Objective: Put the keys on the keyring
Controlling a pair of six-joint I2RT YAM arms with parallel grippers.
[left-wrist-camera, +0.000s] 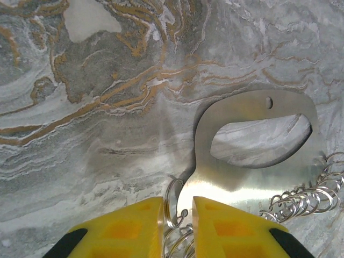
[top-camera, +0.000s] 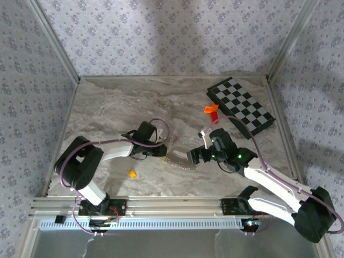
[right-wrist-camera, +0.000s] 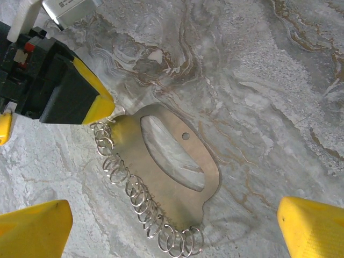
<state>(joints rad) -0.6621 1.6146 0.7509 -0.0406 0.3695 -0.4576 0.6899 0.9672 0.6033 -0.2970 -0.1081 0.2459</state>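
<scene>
Yellow-padded left tool [left-wrist-camera: 178, 209] is closing on the keyring [left-wrist-camera: 170, 200]; right tool [right-wrist-camera: 174, 228] gapes wide.

Soft diffuse light; faint broad shadows on back wall [top-camera: 172, 32]; bright glare on metal plate [left-wrist-camera: 215, 193]; close-ups slightly soft.

The work surface is a table top [top-camera: 107, 107] with a grey marble pattern; the wrist views resolve tan and white veins in it. Three walls enclose it: back wall [top-camera: 172, 32], left wall [top-camera: 27, 118] and right wall [top-camera: 320, 107], all covered in pale lilac wallpaper with a small repeating floral motif. Aluminium posts [top-camera: 54, 40] rise at the two far corners. An aluminium rail [top-camera: 172, 204] runs along the near edge. Lighting is diffuse, with soft shadows on the back wall
</scene>
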